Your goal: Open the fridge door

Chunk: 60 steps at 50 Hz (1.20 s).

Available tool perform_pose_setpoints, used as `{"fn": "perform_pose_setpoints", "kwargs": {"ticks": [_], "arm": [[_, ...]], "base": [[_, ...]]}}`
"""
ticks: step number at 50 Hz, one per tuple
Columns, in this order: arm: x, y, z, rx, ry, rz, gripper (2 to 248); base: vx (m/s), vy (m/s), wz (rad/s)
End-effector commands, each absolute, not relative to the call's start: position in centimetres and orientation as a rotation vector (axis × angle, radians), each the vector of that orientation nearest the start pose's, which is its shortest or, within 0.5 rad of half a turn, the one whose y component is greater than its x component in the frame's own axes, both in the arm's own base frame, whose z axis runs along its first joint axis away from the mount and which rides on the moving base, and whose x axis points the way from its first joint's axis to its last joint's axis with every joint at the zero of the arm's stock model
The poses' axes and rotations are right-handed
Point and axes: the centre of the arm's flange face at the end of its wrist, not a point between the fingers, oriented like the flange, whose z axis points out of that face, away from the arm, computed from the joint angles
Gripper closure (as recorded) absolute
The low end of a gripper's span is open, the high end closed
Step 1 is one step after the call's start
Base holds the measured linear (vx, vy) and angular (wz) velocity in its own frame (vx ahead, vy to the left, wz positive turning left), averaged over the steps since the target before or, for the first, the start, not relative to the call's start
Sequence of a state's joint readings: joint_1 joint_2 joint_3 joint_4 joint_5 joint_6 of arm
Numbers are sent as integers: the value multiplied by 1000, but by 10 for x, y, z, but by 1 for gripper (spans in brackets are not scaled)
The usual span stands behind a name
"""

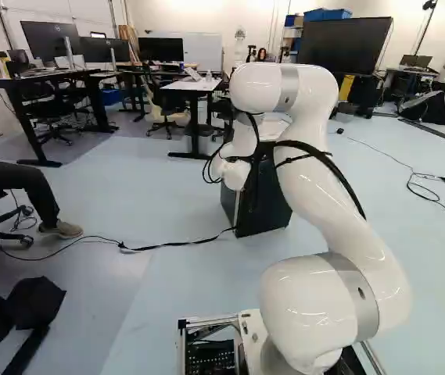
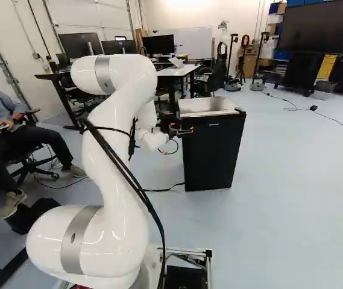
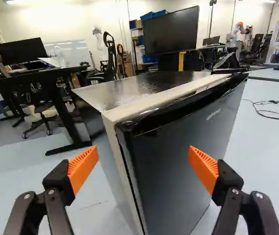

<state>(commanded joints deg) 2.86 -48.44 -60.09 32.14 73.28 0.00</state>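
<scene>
Hovering near the fridge (image 2: pixel 210 153), my gripper (image 2: pixel 182 129) stands open, its orange pads (image 3: pixel 84 169) well apart and nothing gripped. Ahead, seen between my fingers, is the black fridge door (image 3: pixel 183 147) – upright, its top corner nearest me. A pale strip (image 3: pixel 154 102) runs behind the door's top edge, with the glossy fridge top (image 3: pixel 139 88) beyond. Farther out – past the fridge – are a dark desk (image 3: pixel 36 75) and a large black screen (image 3: pixel 172 30).
</scene>
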Motion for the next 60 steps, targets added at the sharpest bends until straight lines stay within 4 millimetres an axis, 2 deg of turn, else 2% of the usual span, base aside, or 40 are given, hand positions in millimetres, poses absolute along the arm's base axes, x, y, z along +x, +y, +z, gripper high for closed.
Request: {"fn": "perform_pose_setpoints", "kwargs": {"ticks": [44, 51, 60], "arm": [[601, -32, 224, -2451, 892, -2243, 3], [594, -34, 225, -2466, 934, -2233, 3], [575, -38, 226, -2508, 1031, -2190, 3]], "base": [[0, 0, 0], [0, 0, 0], [0, -1, -5]]}}
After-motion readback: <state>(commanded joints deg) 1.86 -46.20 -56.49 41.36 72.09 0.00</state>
